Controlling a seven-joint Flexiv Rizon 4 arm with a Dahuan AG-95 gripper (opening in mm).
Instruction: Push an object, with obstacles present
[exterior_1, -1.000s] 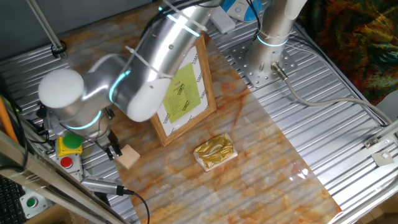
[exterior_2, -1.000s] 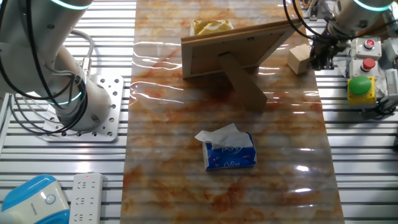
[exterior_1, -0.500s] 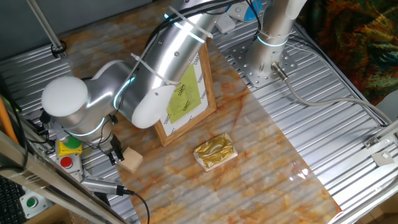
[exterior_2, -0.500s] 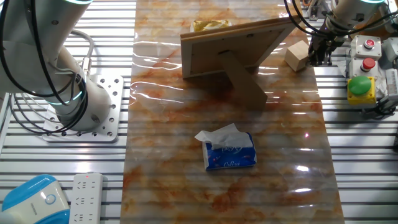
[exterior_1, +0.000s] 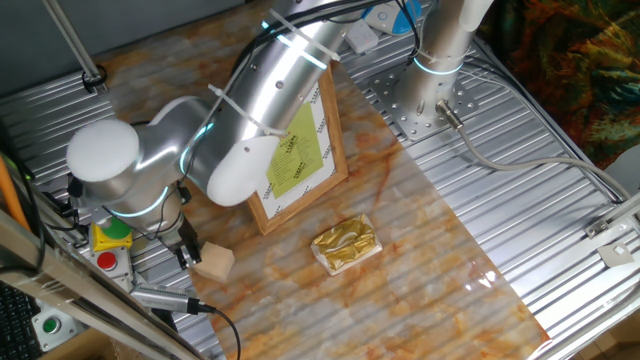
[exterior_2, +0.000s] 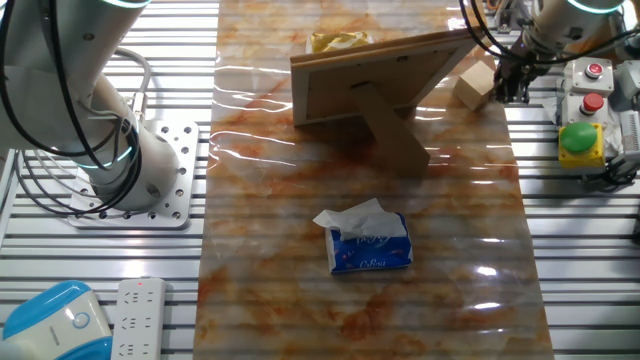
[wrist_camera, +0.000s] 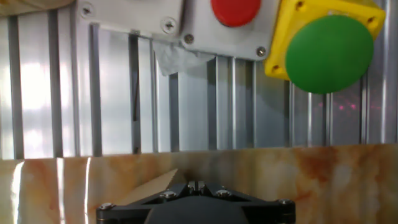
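The object, a small tan wooden block (exterior_1: 214, 262), lies on the marbled board near its left edge. My gripper (exterior_1: 186, 252) is shut and pressed against the block's left side, with nothing held. In the other fixed view the block (exterior_2: 474, 84) sits just left of the gripper (exterior_2: 507, 85), close to the corner of the standing picture frame (exterior_2: 370, 75). The frame (exterior_1: 300, 150) shows its yellow-green sheet. The gold foil packet (exterior_1: 345, 243) lies to the right of the block. In the hand view the shut gripper (wrist_camera: 196, 185) shows, with a tan corner of the block (wrist_camera: 157, 185) beside it.
A button box (wrist_camera: 323, 53) with a green and a red button sits on the slatted metal table just beyond the board's edge, next to my gripper. A blue tissue pack (exterior_2: 370, 243) lies on the board behind the frame. The arm's base (exterior_1: 435, 90) is bolted at the far side.
The block has slid a short way along the board toward the foil packet, with the shut gripper following behind it. The frame and the packet have not moved.
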